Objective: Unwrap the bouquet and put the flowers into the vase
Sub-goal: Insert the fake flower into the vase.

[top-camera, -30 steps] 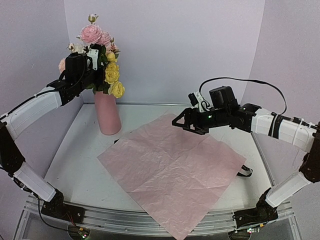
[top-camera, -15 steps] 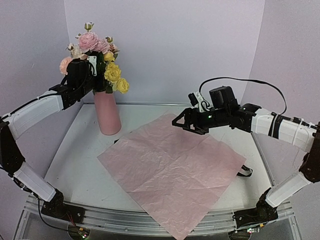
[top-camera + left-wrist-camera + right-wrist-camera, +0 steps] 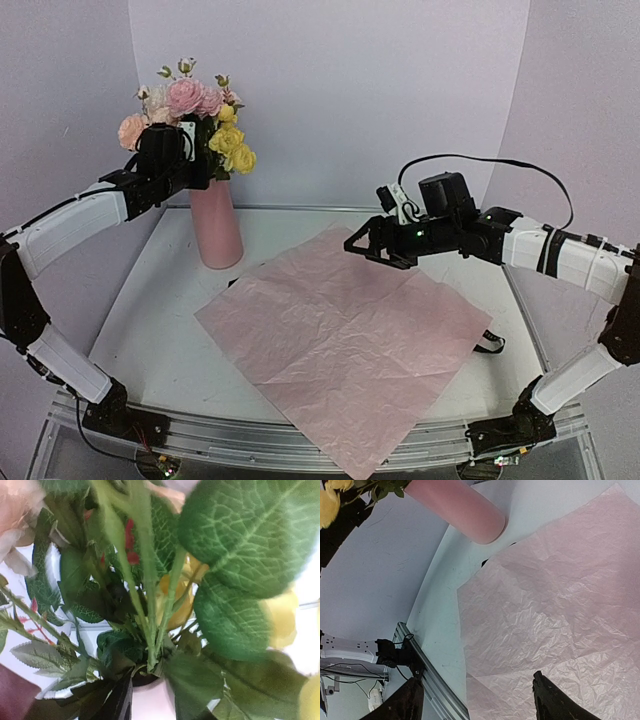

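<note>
**Flowers sit lower in the vase**

The unfolded pink paper sheet (image 3: 340, 340) lies flat on the table (image 3: 150, 330), unmoved. Over its far corner the right gripper (image 3: 372, 246) hovers as before, jaws apart and empty. Farther back, the flowers (image 3: 190, 100) have dropped lower than a second ago, their stems inside the salmon-pink vase (image 3: 216, 228). The left gripper (image 3: 200, 165) is at the stems; whether it grips them cannot be told.

Vase (image 3: 215, 225) showing smooth, matt salmon finish. Pink paper sheet (image 3: 345, 340) looking thin, dull, creased all over. Flowers (image 3: 190, 100) looking soft-petalled, cloth-like; leaves (image 3: 240, 535) showing raised veins, faint sheen. Surface (image 3: 160, 330) looking smooth, white, lightly scuffed. Arm shells (image 3: 70, 225) gleaming like white plastic; near rail (image 3: 300, 440) shining like bare metal.
</note>
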`<move>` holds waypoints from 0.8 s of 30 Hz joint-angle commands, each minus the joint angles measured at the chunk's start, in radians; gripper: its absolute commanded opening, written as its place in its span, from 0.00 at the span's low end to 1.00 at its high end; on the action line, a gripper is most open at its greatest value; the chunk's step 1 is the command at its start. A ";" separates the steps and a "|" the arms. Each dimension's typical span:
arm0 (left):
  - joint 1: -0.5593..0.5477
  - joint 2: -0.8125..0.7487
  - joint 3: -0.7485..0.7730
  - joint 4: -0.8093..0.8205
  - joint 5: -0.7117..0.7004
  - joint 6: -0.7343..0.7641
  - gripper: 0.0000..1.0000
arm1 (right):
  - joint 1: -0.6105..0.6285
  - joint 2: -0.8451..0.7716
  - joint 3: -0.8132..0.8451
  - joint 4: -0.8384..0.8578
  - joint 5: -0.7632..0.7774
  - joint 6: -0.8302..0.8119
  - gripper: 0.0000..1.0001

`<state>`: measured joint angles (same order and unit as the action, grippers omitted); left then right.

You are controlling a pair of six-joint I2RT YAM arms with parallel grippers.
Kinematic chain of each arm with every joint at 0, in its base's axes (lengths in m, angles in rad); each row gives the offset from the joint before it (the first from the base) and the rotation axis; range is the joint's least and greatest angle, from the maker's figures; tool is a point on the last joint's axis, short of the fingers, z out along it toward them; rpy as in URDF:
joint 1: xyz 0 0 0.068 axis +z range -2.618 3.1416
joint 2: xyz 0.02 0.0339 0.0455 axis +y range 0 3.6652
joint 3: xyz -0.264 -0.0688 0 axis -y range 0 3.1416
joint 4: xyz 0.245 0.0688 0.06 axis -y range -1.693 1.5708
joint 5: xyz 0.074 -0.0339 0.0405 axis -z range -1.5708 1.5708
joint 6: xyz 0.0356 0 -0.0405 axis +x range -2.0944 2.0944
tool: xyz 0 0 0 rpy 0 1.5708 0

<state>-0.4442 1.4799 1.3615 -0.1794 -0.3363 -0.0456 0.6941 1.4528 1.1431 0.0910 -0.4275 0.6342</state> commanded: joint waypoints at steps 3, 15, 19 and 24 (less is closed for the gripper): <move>-0.001 -0.038 0.096 -0.029 -0.010 -0.017 0.35 | -0.005 -0.032 -0.006 0.015 -0.019 -0.018 0.76; -0.001 -0.163 0.010 -0.093 -0.012 -0.139 0.40 | -0.006 -0.035 -0.011 0.015 -0.025 -0.017 0.76; -0.001 -0.222 -0.033 -0.120 -0.005 -0.177 0.43 | -0.005 -0.033 -0.010 0.015 -0.030 -0.016 0.76; -0.001 -0.292 -0.076 -0.159 0.011 -0.224 0.45 | -0.006 -0.030 -0.008 0.015 -0.036 -0.017 0.76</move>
<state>-0.4440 1.2566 1.3132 -0.2980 -0.3352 -0.2088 0.6941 1.4509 1.1358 0.0908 -0.4356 0.6315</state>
